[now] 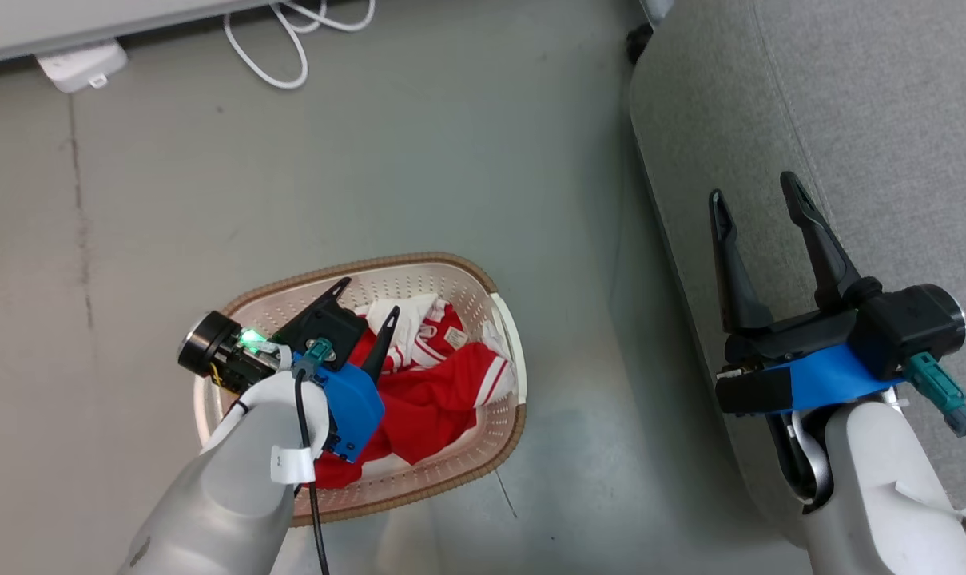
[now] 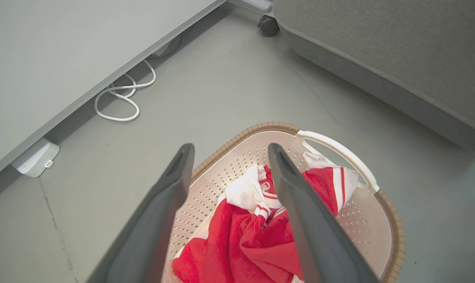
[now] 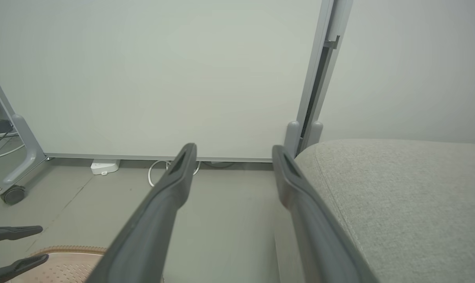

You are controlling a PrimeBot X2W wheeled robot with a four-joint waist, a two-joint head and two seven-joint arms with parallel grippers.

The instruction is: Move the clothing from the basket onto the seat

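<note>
The cream basket (image 1: 419, 261) with a brown rim stands on the grey floor and holds the red clothing (image 1: 443, 399) with white trim. My left gripper (image 1: 368, 298) hangs open above the basket's left half, fingers apart and nothing between them. In the left wrist view the left gripper (image 2: 231, 147) looks down on the clothing (image 2: 241, 243) inside the basket (image 2: 261, 127). The grey seat (image 1: 850, 120) runs along the right. My right gripper (image 1: 753, 188) is open and empty over the seat's left edge. In the right wrist view the right gripper (image 3: 234, 147) sits beside the seat (image 3: 410, 196).
A white cable (image 1: 283, 48) and a white power box (image 1: 83, 64) lie by the wall panel at the back. A dark caster (image 1: 638, 44) sits at the seat's far corner. Bare grey floor separates basket and seat.
</note>
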